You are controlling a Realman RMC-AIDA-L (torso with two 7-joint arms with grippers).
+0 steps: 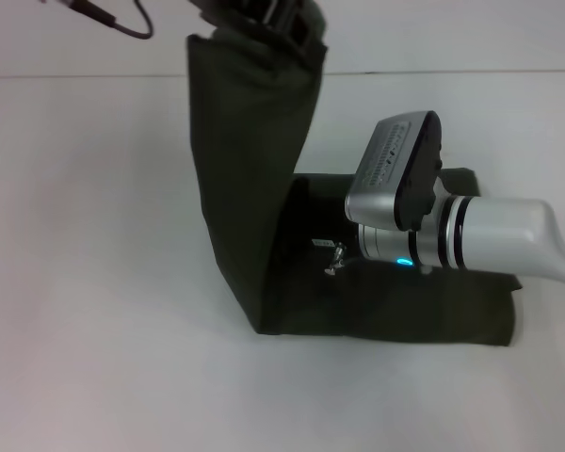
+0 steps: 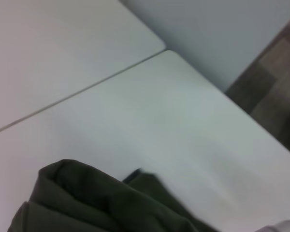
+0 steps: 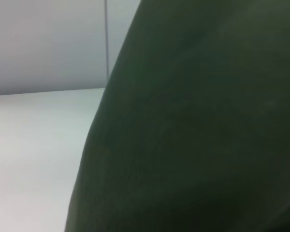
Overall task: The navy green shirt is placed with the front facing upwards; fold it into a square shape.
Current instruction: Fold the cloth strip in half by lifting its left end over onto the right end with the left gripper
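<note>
Because one end of the dark olive-green cotton shirt (image 1: 264,188) is lifted high by the left gripper (image 1: 273,24), whose jaws appear clamped on the fabric near the bench's far edge, the rest lies as a folded band mid-bench, where the silver right gripper (image 1: 344,256) reaches low across it, apparently pinning it; whether its jaws are open I cannot tell. Underneath, the white matte bench (image 2: 174,111) shows a seam, with wood-patterned floor (image 2: 275,96) beyond its corner.
</note>
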